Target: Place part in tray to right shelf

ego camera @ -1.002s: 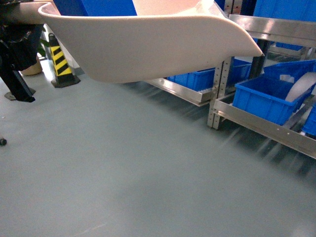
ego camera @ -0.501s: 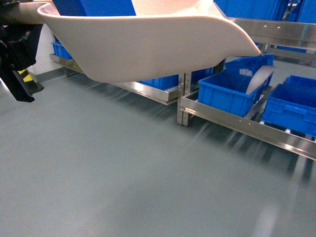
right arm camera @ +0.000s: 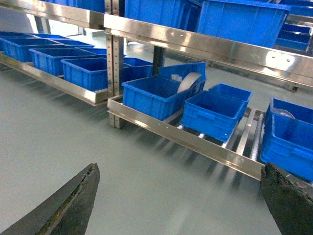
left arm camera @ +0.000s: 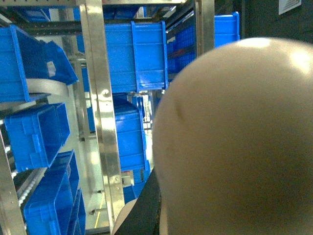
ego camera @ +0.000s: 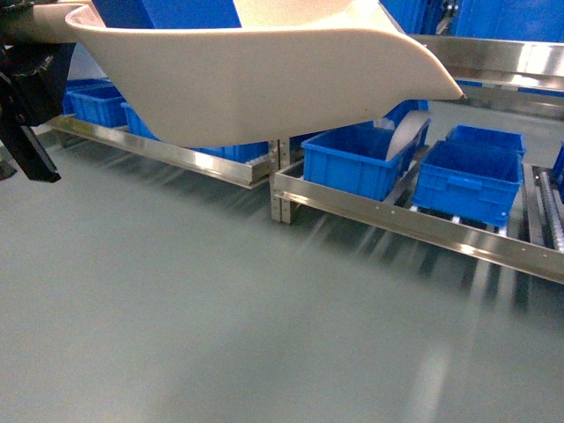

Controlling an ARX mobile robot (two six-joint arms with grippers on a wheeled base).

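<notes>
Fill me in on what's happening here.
The robot is carrying the cream tray raised high in front of its head camera, apparently on the left arm; the grip itself is hidden. A blue shape, possibly the part, shows above the rim. The right gripper is open and empty. The right shelf, holding blue crates, lies ahead.

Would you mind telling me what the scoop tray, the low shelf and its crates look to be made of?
Tray: cream plastic, smooth matte moulding. Right shelf: apparently stainless steel, bright reflective beam with screws. Crates: blue plastic, slightly glossy, ribbed rims.
</notes>
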